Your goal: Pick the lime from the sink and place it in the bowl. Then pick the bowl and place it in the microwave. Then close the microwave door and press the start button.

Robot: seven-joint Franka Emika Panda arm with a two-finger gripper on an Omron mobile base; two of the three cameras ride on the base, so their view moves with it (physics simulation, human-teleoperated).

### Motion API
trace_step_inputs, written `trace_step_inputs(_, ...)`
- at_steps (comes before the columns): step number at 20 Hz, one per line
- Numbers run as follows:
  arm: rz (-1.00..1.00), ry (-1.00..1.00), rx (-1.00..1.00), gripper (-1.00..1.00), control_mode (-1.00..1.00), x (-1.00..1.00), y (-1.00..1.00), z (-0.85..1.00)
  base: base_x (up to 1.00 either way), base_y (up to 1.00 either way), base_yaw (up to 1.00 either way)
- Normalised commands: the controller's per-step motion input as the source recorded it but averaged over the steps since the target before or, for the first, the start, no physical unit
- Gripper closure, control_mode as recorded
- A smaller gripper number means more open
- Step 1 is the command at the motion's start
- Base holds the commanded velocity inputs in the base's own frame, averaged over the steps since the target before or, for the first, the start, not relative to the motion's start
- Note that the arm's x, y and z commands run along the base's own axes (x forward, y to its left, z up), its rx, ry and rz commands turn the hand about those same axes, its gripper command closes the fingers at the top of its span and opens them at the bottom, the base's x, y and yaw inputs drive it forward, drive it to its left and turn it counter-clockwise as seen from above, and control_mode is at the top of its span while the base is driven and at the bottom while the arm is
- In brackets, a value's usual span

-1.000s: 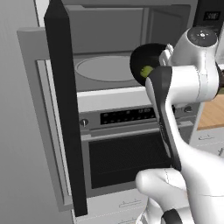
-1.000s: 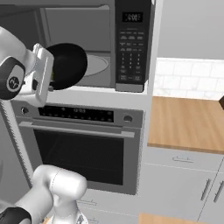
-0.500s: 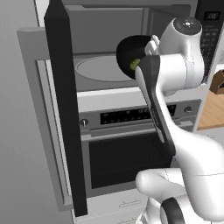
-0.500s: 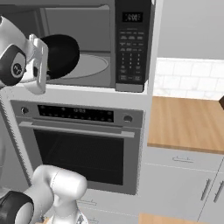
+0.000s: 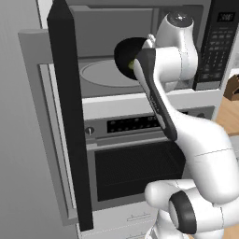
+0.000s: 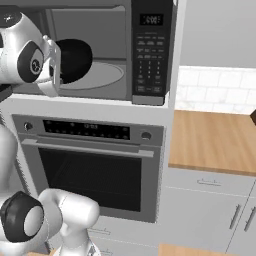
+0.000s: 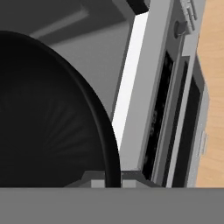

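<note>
The wide, shallow matte black bowl (image 5: 127, 57) sat at the upper centre of the left base frame, tipped on edge at the mouth of the large built-in black microwave (image 6: 150, 50), above the round grey turntable (image 5: 105, 74). A sliver of yellow-green at its lower right edge, likely the small round lime (image 5: 132, 63), showed against the white wrist. In the hand frame the gripper (image 7: 107, 181) was clamped shut on the bowl's rim, the two finger tips meeting either side of the dark edge at the bottom centre, with the black curve of the bowl spreading over the left half.

The tall black microwave door (image 5: 70, 116) stood swung wide at the left of the left base frame, edge-on to the camera. Below the cavity the steel-fronted wall oven (image 6: 92, 170) took up the lower left of the right base frame, and a wooden countertop (image 6: 215, 142) lay at the right.

The step in hand appeared to be carrying the loaded bowl into the microwave. The next move would call for reaching further into the cavity, levelling the bowl so the lime does not roll out, lowering it onto the turntable, then releasing and withdrawing clear of the door's swing.
</note>
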Motion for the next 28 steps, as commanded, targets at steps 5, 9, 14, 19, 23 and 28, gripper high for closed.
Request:
trace_step_inputs(5,0.05,0.0,0.0,1.0,-1.0,0.24,0.0,-0.1,0.0,0.0,0.0)
trace_step_inputs(9,0.05,0.0,0.0,1.0,-1.0,0.21,0.0,-0.15,0.0,0.0,0.0)
trace_step_inputs(14,0.05,0.0,0.0,1.0,-1.0,0.28,0.0,-0.23,0.0,0.0,0.0)
trace_step_inputs(19,0.04,0.01,0.0,1.0,-1.0,0.35,0.0,-0.22,0.0,0.0,0.0)
trace_step_inputs(23,0.04,0.01,0.0,1.0,-1.0,0.45,0.06,-0.08,0.0,0.0,0.0)
trace_step_inputs(28,0.04,0.03,-0.01,1.0,-1.0,0.48,0.12,-0.12,0.0,0.0,0.0)
